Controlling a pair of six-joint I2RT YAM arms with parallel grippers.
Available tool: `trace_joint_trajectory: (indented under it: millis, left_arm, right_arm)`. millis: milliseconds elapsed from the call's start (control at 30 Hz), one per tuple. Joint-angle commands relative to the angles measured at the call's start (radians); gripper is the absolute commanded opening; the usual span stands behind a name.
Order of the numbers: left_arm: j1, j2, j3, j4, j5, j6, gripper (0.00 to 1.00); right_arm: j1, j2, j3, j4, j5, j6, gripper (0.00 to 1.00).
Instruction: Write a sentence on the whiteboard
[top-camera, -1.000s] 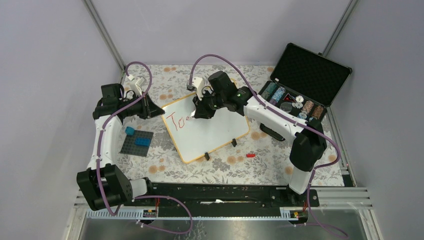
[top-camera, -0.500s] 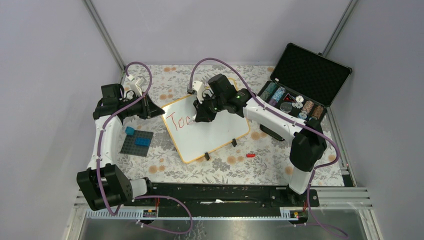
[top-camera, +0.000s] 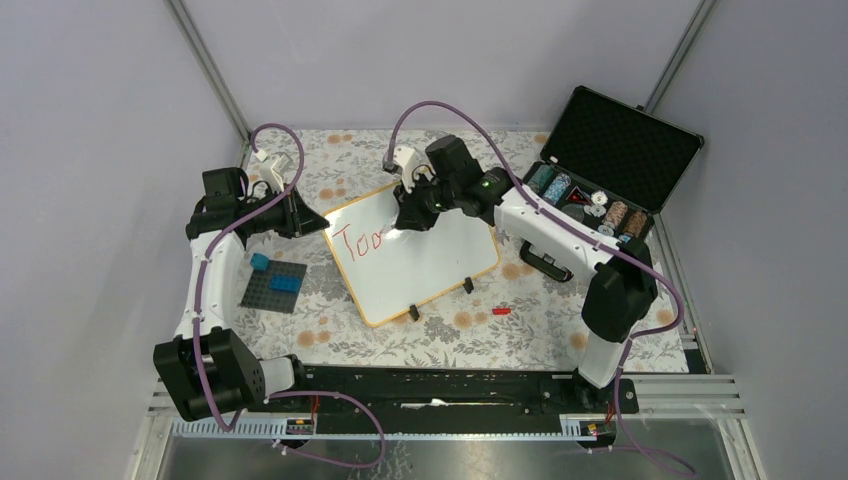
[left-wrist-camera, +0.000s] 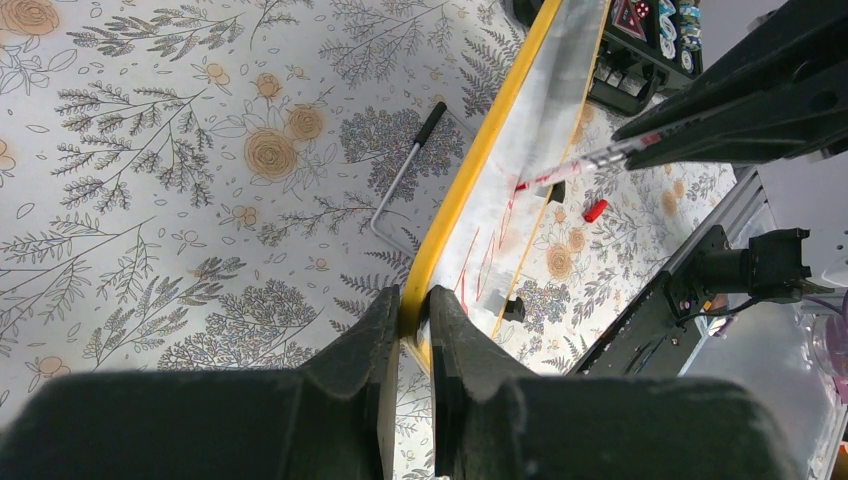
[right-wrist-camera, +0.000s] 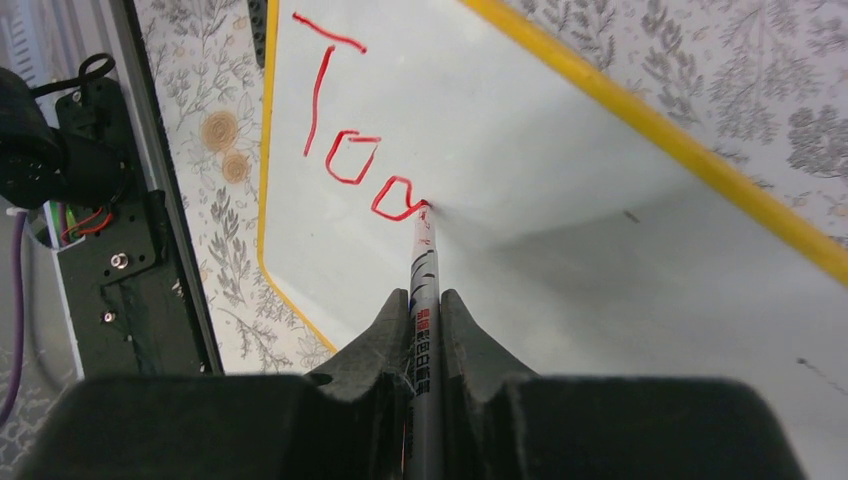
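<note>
Right gripper (right-wrist-camera: 424, 300) pinched tight on marker (right-wrist-camera: 424, 250), almost fully closed. Marker tip touching board (right-wrist-camera: 560, 140) at end of red letters (right-wrist-camera: 319, 100) reading "Too". Left gripper (left-wrist-camera: 411, 305) likewise nearly closed, clamped on board's yellow rim at left edge. Board mid-table (top-camera: 440, 335), between both arms, propped up at a slant, letters near its left end.
</note>
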Motion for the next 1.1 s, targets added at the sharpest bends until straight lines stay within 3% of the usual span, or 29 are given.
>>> trace_joint_trajectory:
  millis: [0,400,1067]
  left_arm:
    - [0.001,-0.033,-0.006,0.013,0.003,0.005,0.0]
    - [0.0,-0.038,-0.009,0.013,-0.002,0.004,0.0]
    - [0.0,-0.039,-0.013,0.013,-0.01,0.004,0.0]
  right_arm:
    - [-0.028,-0.002,0.082,0.034,0.07,-0.006,0.0]
    - [-0.037,0.028,0.141,0.017,0.067,0.017,0.0]
    - [-0.016,-0.029,-0.027,0.03,0.023,0.011,0.0]
